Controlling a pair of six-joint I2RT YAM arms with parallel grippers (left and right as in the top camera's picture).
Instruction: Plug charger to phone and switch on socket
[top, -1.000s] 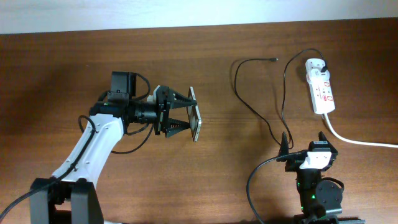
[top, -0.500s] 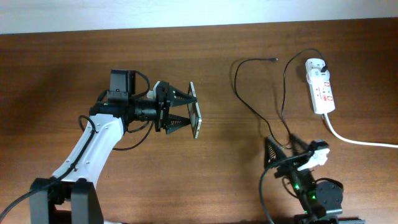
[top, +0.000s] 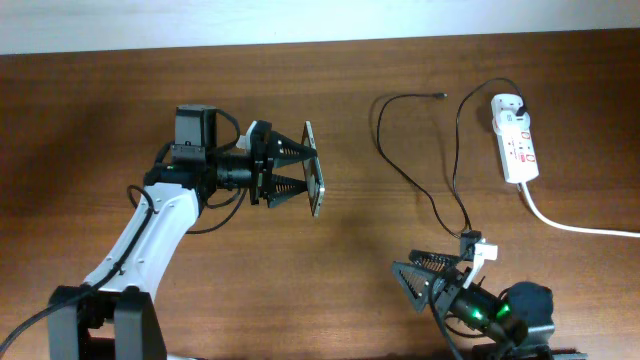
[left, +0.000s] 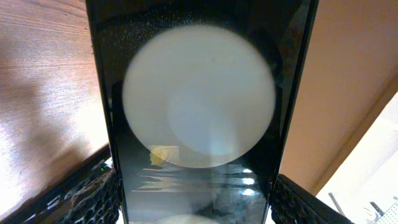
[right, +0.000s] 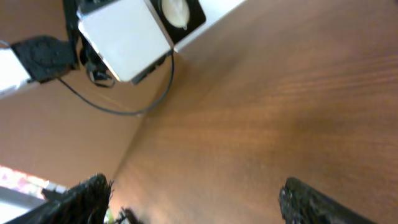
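The phone (top: 315, 172) is gripped on edge between the fingers (left: 81, 199) of the left gripper (top: 309, 171), left of centre over the table (top: 100, 100). In the left wrist view its glossy face bears pale round discs. The right gripper (top: 420, 272) is spread wide at the near edge, with nothing held between its fingers. Just beside it lie the near bends of the charger (top: 379, 118), whose loops rest between phone and socket (top: 514, 138). The connector tip (top: 441, 96) is left loose on the wood. The black plug (top: 522, 103) is seated at the socket's far end. A thick white cord (top: 570, 225) is led off rightward. Red marks are seen on the strip, but its writing is too small to be read.
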